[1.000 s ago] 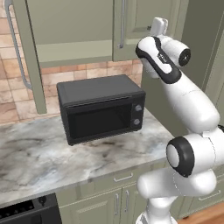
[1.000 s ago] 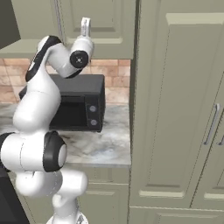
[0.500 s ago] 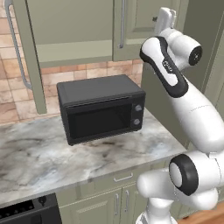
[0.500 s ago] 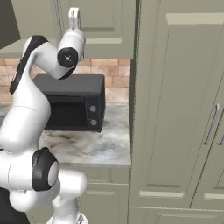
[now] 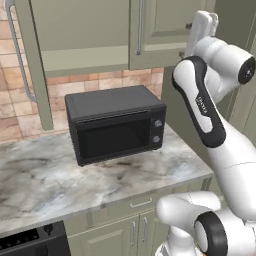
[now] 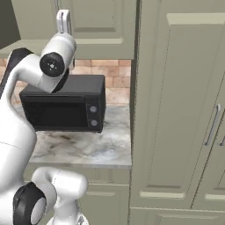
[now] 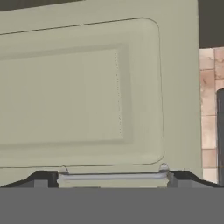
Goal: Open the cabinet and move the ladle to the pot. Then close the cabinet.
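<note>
A: Left base view, status?
B: The arm rises from the lower right. The gripper (image 5: 202, 25) is raised to the right door of the cabinet (image 5: 90, 30), close to the door's right edge. The far-left door stands swung open edge-on, with its silver bar handle (image 5: 17, 55) showing. The right door carries a second bar handle (image 5: 139, 27). Below, a black microwave (image 5: 116, 129) sits on the marble worktop (image 5: 75, 185) against a brick backsplash (image 5: 95, 87).

A: Right base view?
B: The gripper (image 6: 64, 22) points upward against the cabinet (image 6: 101, 22) door, above the microwave (image 6: 66, 107). A tall pantry unit (image 6: 180, 110) stands to the right of the worktop (image 6: 88, 147).

A: Hand view?
B: The recessed panel of the cabinet (image 7: 87, 92) door lies directly ahead. The bar handle (image 7: 111, 176) lies crosswise between the two fingertips (image 7: 41, 180). Brick backsplash (image 7: 209, 113) shows at the right.

A: Gripper state?
B: Released. The jaws are spread wide on either side of the handle, not clamped on it.

A: Ladle position?
B: Cannot be determined; the cabinet door ahead of the gripper is closed.
</note>
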You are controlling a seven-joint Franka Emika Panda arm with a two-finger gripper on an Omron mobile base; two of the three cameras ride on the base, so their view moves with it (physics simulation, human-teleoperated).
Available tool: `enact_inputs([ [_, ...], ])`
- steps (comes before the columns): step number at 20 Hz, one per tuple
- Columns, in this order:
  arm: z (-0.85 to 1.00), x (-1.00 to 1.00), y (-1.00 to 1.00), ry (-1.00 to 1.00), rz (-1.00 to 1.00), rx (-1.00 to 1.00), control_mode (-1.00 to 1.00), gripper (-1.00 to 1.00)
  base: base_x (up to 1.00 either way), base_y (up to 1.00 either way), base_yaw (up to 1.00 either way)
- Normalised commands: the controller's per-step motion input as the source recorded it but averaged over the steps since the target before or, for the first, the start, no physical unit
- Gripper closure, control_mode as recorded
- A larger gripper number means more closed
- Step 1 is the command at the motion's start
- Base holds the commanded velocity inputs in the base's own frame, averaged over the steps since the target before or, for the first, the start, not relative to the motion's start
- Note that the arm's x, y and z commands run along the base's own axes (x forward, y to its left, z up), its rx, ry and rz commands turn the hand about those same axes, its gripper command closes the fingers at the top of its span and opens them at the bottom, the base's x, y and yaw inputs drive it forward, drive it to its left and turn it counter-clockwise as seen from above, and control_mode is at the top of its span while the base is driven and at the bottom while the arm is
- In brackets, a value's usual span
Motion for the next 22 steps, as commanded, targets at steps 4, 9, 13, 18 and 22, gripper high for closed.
enact_inputs([
  [4, 0.0, -0.86, 0.0, 0.22, 0.0, 0.0, -1.0, -1.0, 0.0, 0.0, 0.0],
  [9, 0.02, -0.61, 0.0, 0.24, 0.0, 0.0, -1.0, -1.0, 0.0, 0.0, 0.0],
  [13, 0.0, -0.5, 0.0, 0.17, 0.0, 0.0, -1.0, -1.0, 0.0, 0.0, 0.0],
  [18, 0.0, -0.5, 0.0, 0.11, 0.0, 0.0, -1.0, -1.0, 0.0, 0.0, 0.0],
  [22, 0.0, -0.47, 0.0, 0.08, 0.0, 0.0, -1.0, -1.0, 0.0, 0.0, 0.0],
])
